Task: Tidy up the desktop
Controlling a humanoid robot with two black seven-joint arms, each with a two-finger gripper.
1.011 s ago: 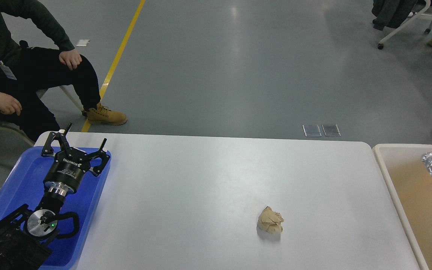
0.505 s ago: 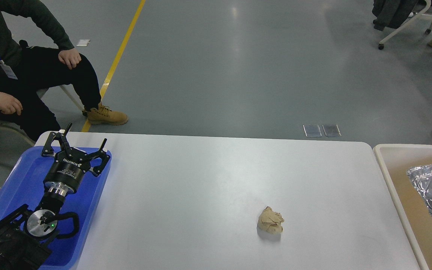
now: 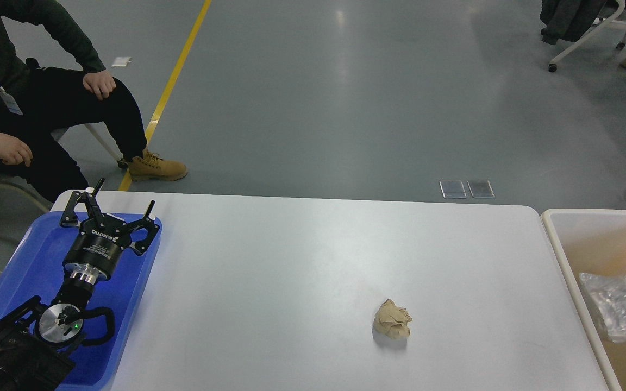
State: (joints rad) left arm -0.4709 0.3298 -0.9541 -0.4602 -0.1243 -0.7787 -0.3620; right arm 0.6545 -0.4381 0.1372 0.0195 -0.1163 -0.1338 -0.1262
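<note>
Spanning the view, the white desktop (image 3: 291, 260) looks smooth, bearing one crumpled wad (image 3: 392, 319); the left gripper (image 3: 109, 209) gapes wide, holding nothing.

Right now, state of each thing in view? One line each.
desktop: not yet tidy, one wad left on it.
crumpled paper wad: lying loose on the desktop, nothing touching it.
blue tray: at the desktop's left end, under the left arm.
left pincer: open, empty, over the blue tray.
beige bin: open-topped, foil piece inside.
foil piece: crumpled, inside the beige bin.
</note>
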